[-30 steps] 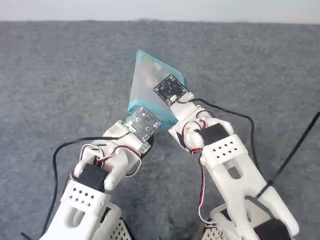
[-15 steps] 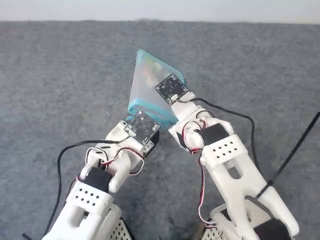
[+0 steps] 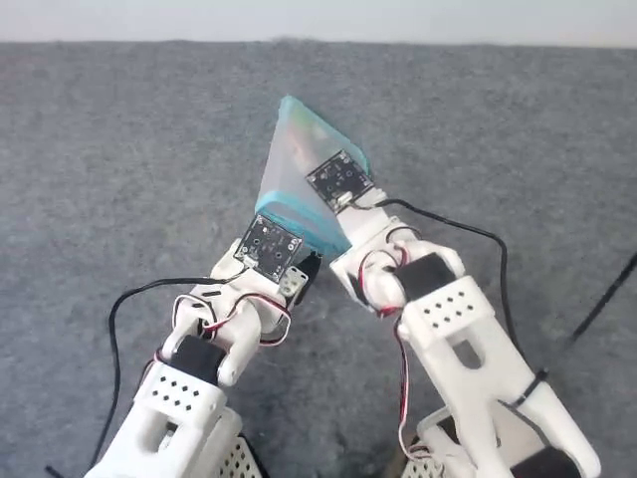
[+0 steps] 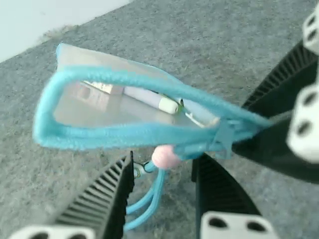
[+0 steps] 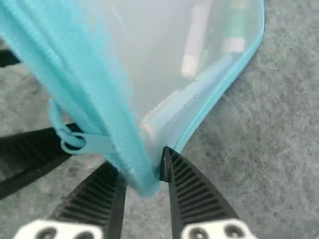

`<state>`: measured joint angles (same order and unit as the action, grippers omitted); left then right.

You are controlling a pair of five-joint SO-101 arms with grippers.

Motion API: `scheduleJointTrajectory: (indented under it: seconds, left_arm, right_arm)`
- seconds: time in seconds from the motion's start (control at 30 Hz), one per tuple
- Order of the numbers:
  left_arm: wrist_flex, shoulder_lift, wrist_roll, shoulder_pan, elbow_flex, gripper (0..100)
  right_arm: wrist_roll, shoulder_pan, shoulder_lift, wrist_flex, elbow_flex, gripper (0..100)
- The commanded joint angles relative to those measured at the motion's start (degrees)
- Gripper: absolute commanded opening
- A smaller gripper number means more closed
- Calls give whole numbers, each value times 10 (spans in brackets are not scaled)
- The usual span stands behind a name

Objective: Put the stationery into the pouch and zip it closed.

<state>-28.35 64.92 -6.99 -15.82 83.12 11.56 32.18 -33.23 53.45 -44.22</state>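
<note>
A translucent pouch (image 3: pixel 299 164) with a blue zipper is held tilted up off the grey mat between both arms. In the left wrist view its mouth (image 4: pixel 124 107) gapes, and pens (image 4: pixel 149 99) lie inside. The zipper slider (image 4: pixel 222 137) sits at the far end of the mouth, with a pink bead pull (image 4: pixel 164 157) on a blue cord hanging from it. My left gripper (image 4: pixel 162 165) is open, and the bead hangs between its fingertips. My right gripper (image 5: pixel 142 164) is shut on the pouch's zipper end (image 5: pixel 144 179). Through the pouch wall a white pen (image 5: pixel 197 45) shows.
Grey felt mat (image 3: pixel 119 149) covers the table all around the arms. A black cable (image 3: pixel 124 299) loops beside the left arm, and another (image 3: pixel 468 231) runs off the right arm. The mat ends at a pale wall (image 3: pixel 318 20) at the back.
The left arm's wrist has shifted a little to the left along the pouch's lower edge. The pouch's top corner has tipped slightly to the right, and the right arm stays shut on it.
</note>
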Motion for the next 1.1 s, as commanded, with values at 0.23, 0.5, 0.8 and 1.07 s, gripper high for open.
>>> scheduleJointTrajectory:
  seconds: [0.23,0.5,0.8,1.07]
  left_arm:
    - [20,16,9,-2,-7,129]
    - [20,20,1,14,-12,10]
    - [19,17,0,145,-50,10]
    - [19,17,0,142,-48,10]
  right_arm:
    - [15,21,-39,-1,16,6]
    - [51,16,-38,-30,-5,6]
    - [74,-33,-38,-55,-13,6]
    - [80,-36,-34,-55,-13,6]
